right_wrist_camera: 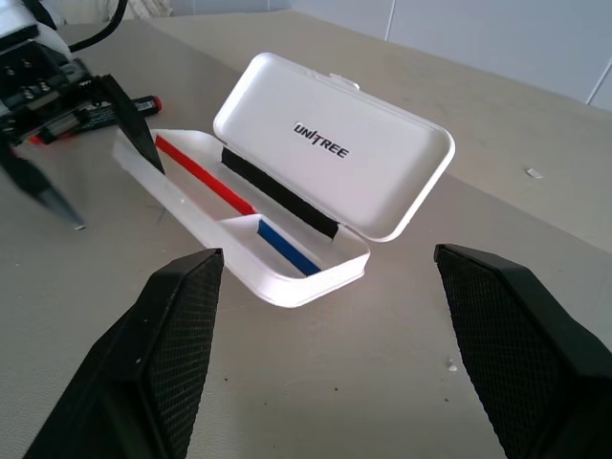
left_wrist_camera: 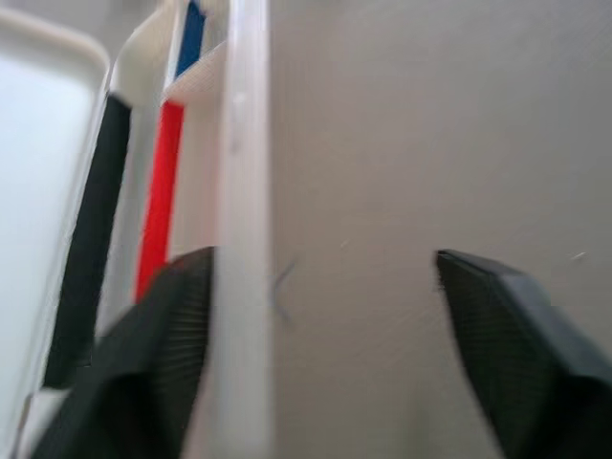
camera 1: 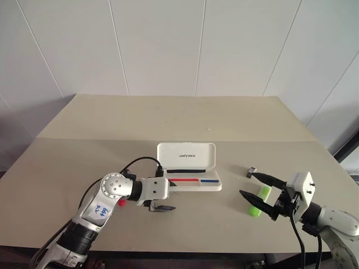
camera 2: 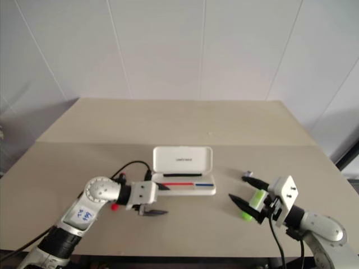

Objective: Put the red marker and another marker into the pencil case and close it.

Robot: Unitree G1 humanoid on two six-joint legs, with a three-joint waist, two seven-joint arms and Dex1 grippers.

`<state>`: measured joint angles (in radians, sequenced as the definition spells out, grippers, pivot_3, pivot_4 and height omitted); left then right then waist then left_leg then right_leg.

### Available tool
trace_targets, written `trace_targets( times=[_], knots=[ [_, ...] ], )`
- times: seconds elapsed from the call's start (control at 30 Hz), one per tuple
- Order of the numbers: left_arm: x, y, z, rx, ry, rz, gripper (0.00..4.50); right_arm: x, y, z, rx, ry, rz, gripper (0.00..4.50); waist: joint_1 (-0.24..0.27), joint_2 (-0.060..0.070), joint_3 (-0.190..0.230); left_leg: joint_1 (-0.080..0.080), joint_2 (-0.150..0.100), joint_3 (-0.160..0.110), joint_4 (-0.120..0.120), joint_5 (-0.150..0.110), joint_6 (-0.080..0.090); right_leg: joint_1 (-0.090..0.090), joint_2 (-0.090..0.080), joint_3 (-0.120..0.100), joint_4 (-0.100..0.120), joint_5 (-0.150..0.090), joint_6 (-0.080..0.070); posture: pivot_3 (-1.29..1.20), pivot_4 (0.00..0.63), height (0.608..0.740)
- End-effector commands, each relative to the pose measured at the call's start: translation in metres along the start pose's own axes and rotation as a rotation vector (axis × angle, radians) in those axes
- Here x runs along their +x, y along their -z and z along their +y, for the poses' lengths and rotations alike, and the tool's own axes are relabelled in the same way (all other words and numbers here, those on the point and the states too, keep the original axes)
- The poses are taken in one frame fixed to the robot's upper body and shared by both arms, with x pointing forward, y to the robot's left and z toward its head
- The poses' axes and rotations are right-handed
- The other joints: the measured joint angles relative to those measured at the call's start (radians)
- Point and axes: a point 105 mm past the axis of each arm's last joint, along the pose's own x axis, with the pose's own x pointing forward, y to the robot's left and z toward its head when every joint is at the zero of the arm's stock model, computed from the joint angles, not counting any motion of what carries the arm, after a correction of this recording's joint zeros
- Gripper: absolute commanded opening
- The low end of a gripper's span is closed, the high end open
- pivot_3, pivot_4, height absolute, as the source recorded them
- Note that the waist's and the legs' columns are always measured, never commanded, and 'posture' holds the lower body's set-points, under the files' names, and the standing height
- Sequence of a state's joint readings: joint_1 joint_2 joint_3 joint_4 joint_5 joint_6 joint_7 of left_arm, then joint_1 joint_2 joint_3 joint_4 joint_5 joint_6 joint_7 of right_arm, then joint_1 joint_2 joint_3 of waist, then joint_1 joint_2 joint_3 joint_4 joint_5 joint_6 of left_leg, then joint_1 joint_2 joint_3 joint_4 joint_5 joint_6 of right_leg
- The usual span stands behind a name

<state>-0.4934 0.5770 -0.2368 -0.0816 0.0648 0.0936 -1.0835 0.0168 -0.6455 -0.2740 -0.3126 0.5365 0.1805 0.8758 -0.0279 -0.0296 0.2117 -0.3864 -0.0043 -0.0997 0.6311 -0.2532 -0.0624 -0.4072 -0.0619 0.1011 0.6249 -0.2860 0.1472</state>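
In the head views, the pencil case (camera 1: 188, 171) is seen lying open near the middle of the table (camera 1: 168, 120), its lid raised toward the far side and a red and a blue stripe lying in the tray. The left gripper (camera 1: 161, 196) is held at the near left corner of the case, its two black fingers spread, one finger over the tray's left end and the other over the table just in front of it; nothing is held between them. A small red tip of the red marker (camera 1: 121, 203) is seen on the table beside the left arm, mostly hidden behind it. The right gripper (camera 1: 255, 185) is held to the right of the case, well apart from it, with its fingers spread wide. The lime-green marker (camera 1: 259, 200) lies on the table below those fingers; they do not touch it

In the left wrist view, the two fingers are seen parted, with the case's front wall (left_wrist_camera: 244, 239) running between them close to one finger, and the red stripe and a black strip lying beyond that wall

In the right wrist view, the right fingers (right_wrist_camera: 172, 354) are shown wide apart and empty, the open case (right_wrist_camera: 316, 186) lying ahead with dark lettering on its lid. The left gripper (right_wrist_camera: 96, 143) is seen at the case's far end, and the red marker (right_wrist_camera: 143, 101) lies behind it on the table
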Motion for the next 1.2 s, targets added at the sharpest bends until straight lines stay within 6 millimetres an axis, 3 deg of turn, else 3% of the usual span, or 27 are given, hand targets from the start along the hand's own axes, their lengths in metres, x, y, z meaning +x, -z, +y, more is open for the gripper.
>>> trace_targets(
  times=[0.03,0.5,0.67,0.77,0.93,1.2],
  knots=[
    [-0.01,-0.015,-0.001,0.024,-0.007,-0.04,4.46,0.003,-0.006,0.001,-0.017,-0.025,-0.018,4.5,0.0,0.0,0.0,0.0,0.0,0.0,0.0,0.0,0.0,0.0,0.0,0.0,0.0,0.0,0.0,0.0,0.15,0.74],
    [-0.022,-0.029,-0.027,-0.028,0.07,-0.072,4.46,0.011,-0.006,-0.001,-0.017,-0.067,-0.025,4.5,0.0,0.0,0.0,0.0,0.0,0.0,-0.001,0.0,0.0,0.001,0.0,0.0,-0.002,0.0,0.0,0.0,0.15,0.74],
    [-0.034,-0.05,-0.025,-0.064,0.049,-0.172,4.46,0.01,-0.006,-0.001,-0.016,-0.073,-0.024,4.5,-0.001,0.0,0.0,0.0,0.001,0.0,-0.001,0.0,0.0,0.0,0.0,0.0,-0.002,0.0,-0.001,0.0,0.15,0.74],
    [-0.047,-0.056,-0.006,-0.101,-0.092,-0.213,4.46,0.008,-0.007,-0.001,-0.014,-0.087,-0.04,4.5,-0.001,0.0,0.0,0.0,0.001,0.0,-0.001,0.0,0.0,0.001,0.0,0.0,-0.003,0.0,-0.001,0.0,0.15,0.74],
    [-0.061,-0.049,0.027,-0.275,-0.382,-0.222,4.46,0.01,-0.011,0.0,-0.009,-0.128,-0.073,4.5,-0.002,0.0,0.0,0.0,0.001,0.0,0.0,0.0,0.0,0.001,0.0,0.0,-0.003,0.0,0.0,0.0,0.15,0.74],
    [-0.08,-0.015,0.046,-0.536,-0.814,-0.146,4.46,0.02,-0.011,-0.004,0.0,-0.223,-0.093,4.5,-0.003,0.0,0.0,0.001,0.0,0.0,0.0,0.0,0.0,0.001,0.0,0.0,-0.003,0.0,0.0,0.0,0.15,0.74]
  ],
)
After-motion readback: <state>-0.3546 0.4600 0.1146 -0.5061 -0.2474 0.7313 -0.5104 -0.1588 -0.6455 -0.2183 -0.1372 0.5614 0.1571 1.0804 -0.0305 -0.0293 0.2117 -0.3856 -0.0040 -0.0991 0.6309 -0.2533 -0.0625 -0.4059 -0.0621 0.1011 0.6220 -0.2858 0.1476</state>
